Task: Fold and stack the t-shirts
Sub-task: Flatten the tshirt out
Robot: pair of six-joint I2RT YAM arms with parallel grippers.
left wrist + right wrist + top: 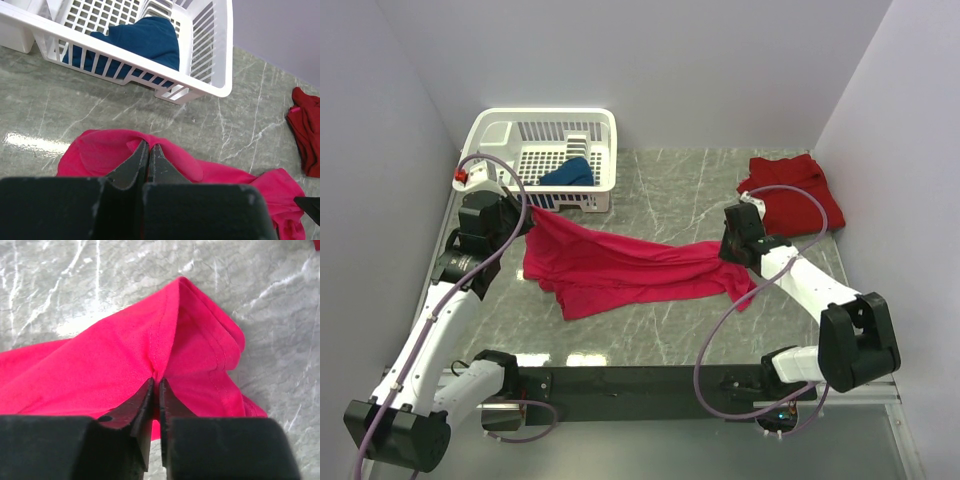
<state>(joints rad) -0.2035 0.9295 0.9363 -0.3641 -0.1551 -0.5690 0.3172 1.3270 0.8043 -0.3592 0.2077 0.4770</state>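
The magenta shirt (620, 265) lies spread and rumpled on the counter (670, 190), strung out between the two sets of jaws. The left jaws are pressed together on a bunched edge of it, and the cloth humps up around their tips. From there it trails away toward the right jaws. The right jaws are clamped on a hemmed fold at the shirt's other end. The fold rises to a ridge straight ahead of their tips, with stitched seams running down either side. Most of the cloth spreads away to one side of these jaws, and only a short flap lies on the other.

Just beyond the left jaws stands the white basket (545, 115), its near wall close to the pinched cloth but not touching it. The blue shirt (568, 175) sits crumpled inside the basket. The red shirt (800, 195) lies heaped on the counter beyond the right jaws, apart from them and from the magenta shirt.
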